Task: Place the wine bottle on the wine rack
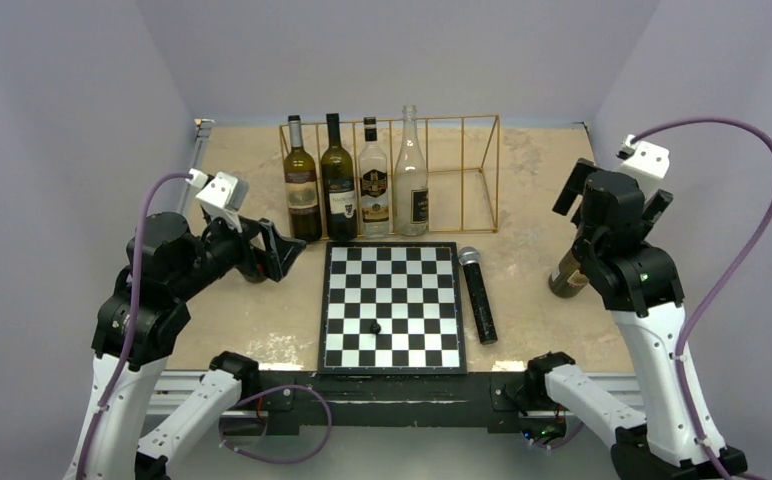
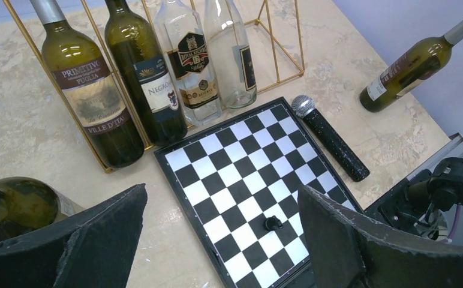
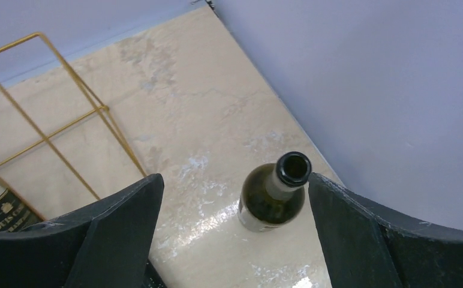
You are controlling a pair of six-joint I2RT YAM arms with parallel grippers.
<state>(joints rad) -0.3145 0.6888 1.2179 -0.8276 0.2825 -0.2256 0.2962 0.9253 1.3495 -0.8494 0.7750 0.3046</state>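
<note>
OK, right gripper (image 3: 232, 180): jaws stood apart above the upright wine bottle (image 3: 271, 198).
left gripper (image 2: 222, 198): jaws stood wide apart, empty.
wine rack (image 1: 497, 175): held four bottles (image 1: 338, 180).

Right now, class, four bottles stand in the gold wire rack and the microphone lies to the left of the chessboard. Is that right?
No: the microphone lies to the right of the chessboard, as the top external view shows. Four bottles do stand in the wine rack.
</note>
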